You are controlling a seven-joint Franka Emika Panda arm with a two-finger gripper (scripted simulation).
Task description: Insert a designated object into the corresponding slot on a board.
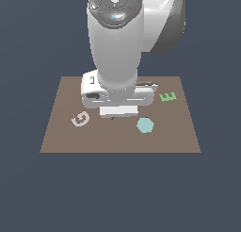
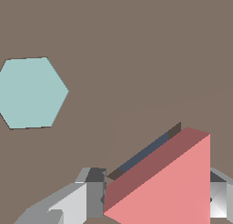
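The salmon-red triangular designated object (image 2: 173, 186) fills the near part of the wrist view, and my gripper (image 2: 157, 196) is shut on it, one grey finger (image 2: 93, 193) on each side. Just behind the piece's long edge a narrow dark navy strip of the slot (image 2: 145, 153) shows in the brown board (image 2: 136, 59); the piece hides the rest of the slot. In the exterior view the arm's hand (image 1: 117, 92) hangs low over the middle of the board (image 1: 66, 139), and only a tiny red speck of the piece (image 1: 112, 118) shows under it.
A teal hexagon (image 1: 145, 125) (image 2: 32, 92) lies flat on the board, toward the exterior view's right of the hand. A white G (image 1: 80, 118) and a green E (image 1: 168, 97) are also on the board. The arm's white body (image 1: 115, 42) blocks the board's middle and back.
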